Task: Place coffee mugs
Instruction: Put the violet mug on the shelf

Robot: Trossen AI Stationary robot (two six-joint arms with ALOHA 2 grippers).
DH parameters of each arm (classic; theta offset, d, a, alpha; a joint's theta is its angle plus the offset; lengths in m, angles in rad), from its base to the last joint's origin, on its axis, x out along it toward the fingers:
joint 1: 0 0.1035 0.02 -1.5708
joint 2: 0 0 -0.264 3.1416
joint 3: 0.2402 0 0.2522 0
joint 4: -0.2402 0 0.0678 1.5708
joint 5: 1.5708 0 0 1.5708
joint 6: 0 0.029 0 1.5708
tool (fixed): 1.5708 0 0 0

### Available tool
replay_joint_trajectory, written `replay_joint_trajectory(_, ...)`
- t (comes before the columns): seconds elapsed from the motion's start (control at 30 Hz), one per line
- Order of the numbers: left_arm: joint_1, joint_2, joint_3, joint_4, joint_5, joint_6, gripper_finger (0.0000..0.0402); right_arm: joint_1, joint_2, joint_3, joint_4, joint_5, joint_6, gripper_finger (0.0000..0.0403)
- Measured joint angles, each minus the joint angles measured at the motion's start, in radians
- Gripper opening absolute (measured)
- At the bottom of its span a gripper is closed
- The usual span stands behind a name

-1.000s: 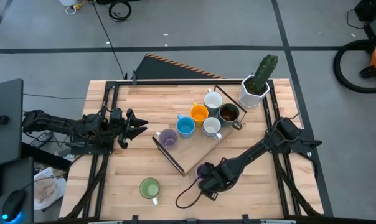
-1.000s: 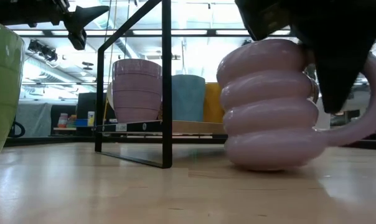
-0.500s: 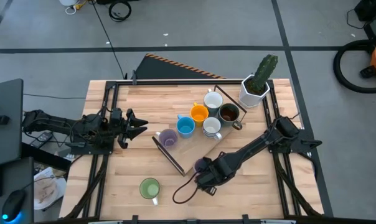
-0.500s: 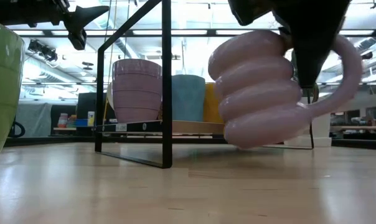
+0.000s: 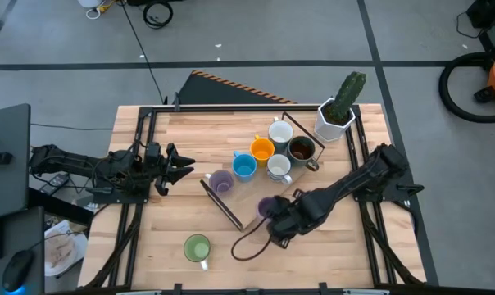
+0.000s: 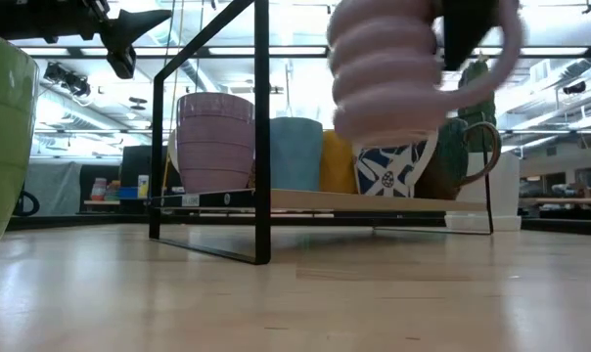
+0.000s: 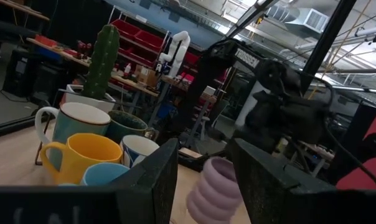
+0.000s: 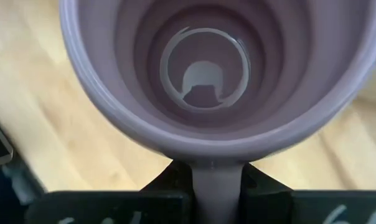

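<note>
So the right gripper (image 5: pixel 274 215) has its fingers clamped on the handle of the ribbed lilac ceramic mug (image 6: pixel 388 70), and the mug is up in the air, well clear of the wooden tabletop (image 5: pixel 165 213), hanging just beside the near edge of the tilted black-framed wooden tray (image 5: pixel 252 192). In the wrist view you look straight down into the mug with the handle pinched between the dark fingers, so the grip looks solid to me.

Already sitting on the tray: a smooth lilac mug (image 5: pixel 221 183), a blue mug (image 5: pixel 244 166), an orange mug (image 5: pixel 262 149), two white mugs (image 5: pixel 280 132) and a dark brown mug (image 5: pixel 301 149). The green mug (image 5: pixel 197 247) is alone on the tabletop near the front. The left gripper (image 5: pixel 180 168) just waits off to the side with its fingers spread apart.

My take on doing this step well: keep the mug high enough to clear the tray's black frame, carry it over the bare wood next to the smooth lilac mug, come down level, and only let go once the base sits flat. Watch the handle doesn't bump its neighbours.
</note>
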Motion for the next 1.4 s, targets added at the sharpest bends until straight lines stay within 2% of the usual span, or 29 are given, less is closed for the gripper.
replay_joint_trajectory(0.17, 0.0, 0.0, 0.0, 0.001, 0.0, 0.0, 0.016, -0.058, -0.043, -0.075, 0.082, 0.075, -0.027, 0.0038)
replay_joint_trajectory(0.33, 0.0, 0.0, 0.0, 0.002, 0.0, -0.001, 0.016, -0.138, -0.048, -0.131, 0.19, 0.056, -0.09, 0.0038)
replay_joint_trajectory(0.63, 0.0, 0.0, 0.0, -0.005, 0.0, -0.001, 0.016, -0.221, -0.047, -0.172, 0.216, 0.019, -0.128, 0.0038)
replay_joint_trajectory(1.4, 0.0, 0.0, 0.0, -0.005, 0.0, -0.001, 0.016, -0.257, -0.047, -0.223, 0.261, -0.019, -0.119, 0.0038)
